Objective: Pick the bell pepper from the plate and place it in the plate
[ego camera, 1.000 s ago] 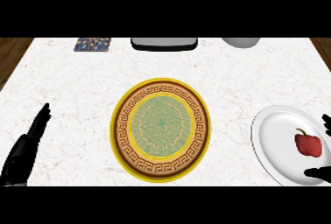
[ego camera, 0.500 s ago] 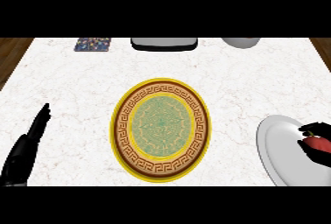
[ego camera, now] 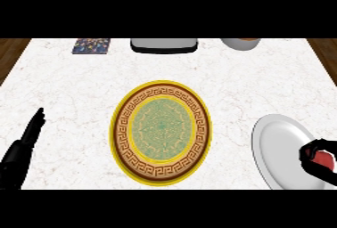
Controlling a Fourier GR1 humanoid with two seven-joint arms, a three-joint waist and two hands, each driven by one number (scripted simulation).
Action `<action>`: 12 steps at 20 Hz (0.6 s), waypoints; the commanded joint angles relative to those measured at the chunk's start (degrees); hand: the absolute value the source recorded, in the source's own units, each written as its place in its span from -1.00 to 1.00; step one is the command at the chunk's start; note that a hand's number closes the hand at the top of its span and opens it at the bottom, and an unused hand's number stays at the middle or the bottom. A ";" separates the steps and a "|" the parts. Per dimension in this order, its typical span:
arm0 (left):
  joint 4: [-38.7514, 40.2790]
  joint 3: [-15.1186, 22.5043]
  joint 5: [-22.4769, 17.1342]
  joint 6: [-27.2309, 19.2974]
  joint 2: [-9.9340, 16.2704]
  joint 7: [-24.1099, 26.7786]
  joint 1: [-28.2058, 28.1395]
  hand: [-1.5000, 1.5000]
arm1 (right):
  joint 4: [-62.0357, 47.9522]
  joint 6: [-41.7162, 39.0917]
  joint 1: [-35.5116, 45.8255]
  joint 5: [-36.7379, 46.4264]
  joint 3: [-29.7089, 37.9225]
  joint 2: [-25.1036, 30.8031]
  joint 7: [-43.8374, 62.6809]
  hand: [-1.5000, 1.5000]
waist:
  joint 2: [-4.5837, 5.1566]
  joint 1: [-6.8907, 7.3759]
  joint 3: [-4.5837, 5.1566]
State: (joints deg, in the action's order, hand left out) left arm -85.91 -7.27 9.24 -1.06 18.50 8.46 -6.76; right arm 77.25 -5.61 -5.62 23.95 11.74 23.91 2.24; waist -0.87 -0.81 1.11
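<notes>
A robot's right hand [ego camera: 320,164] closes around a red bell pepper [ego camera: 322,156] at the lower right of the head view, its black fingers curled over the top and down the left side of the fruit so that only a small red patch shows between them. The pepper sits above the right part of a plain white plate [ego camera: 276,147], which lies on the marble counter [ego camera: 250,75] at the view's right side and is partly cut off by the frame; whether the pepper touches the plate or is raised off it cannot be told from this angle.

At the centre of the counter lies a second plate, the patterned plate [ego camera: 162,132] (yellow rim, brown key-pattern band, pale green middle), well apart from the white one, with nothing on it.

The left hand [ego camera: 26,142] rests at the lower left edge, fingers straight and pressed together, pointing up the view, holding nothing.

Along the far edge of the counter stand three things, each partly cropped: a small dark card with a speckled pattern [ego camera: 91,46] at the left, a grey box with a dark base [ego camera: 163,45] in the middle and a pale bowl [ego camera: 240,42] to its right.
</notes>
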 commanded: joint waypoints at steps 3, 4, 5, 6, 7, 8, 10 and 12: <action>-1.90 -0.54 -0.15 -0.20 0.11 -0.75 -1.88 0.00 | 9.82 9.12 -13.22 15.88 -6.07 -1.55 13.49 1.00 | 0.18 -1.35 -0.75; 0.46 -0.51 0.25 -0.73 -0.30 0.23 -0.08 0.00 | 13.57 10.15 -13.85 17.63 -6.39 -1.87 16.49 1.00 | 0.36 -2.35 -0.61; -1.12 -0.28 0.01 -0.10 -0.09 -0.33 -1.38 0.00 | 17.97 11.78 -14.37 20.25 -7.26 -2.61 19.55 1.00 | 0.16 -1.72 -0.63; -0.15 -0.13 0.59 -1.42 -1.03 -1.42 0.25 0.00 | 20.20 14.80 -16.03 23.36 -8.31 -4.49 20.98 1.00 | 0.35 -2.17 -0.71; -0.81 -0.36 -0.32 0.08 -0.31 -1.12 -0.91 0.00 | 24.97 15.76 -16.72 25.02 -7.85 -4.95 24.29 1.00 | 0.26 -1.66 -0.72; 0.15 -0.27 0.40 -1.16 -1.28 0.63 -1.51 0.00 | 30.37 14.44 -19.97 24.79 -6.59 -3.79 25.38 1.00 | 0.29 -1.84 -0.75; -0.40 -0.22 0.91 -1.49 -1.11 -0.34 -1.19 0.00 | 39.35 16.08 -23.93 29.69 -10.34 -7.37 28.98 1.00 | 0.25 -1.90 -0.75; -1.30 0.22 0.48 -0.56 -1.05 -1.44 -0.29 0.00 | 46.64 16.74 -26.96 34.50 -11.29 -7.64 30.94 1.00 | 0.38 -1.49 -0.85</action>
State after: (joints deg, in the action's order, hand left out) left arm -86.31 -7.50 9.74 -1.84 17.76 8.16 -7.82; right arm 110.55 9.60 -26.52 50.88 2.75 17.90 27.12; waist -0.67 -2.33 0.52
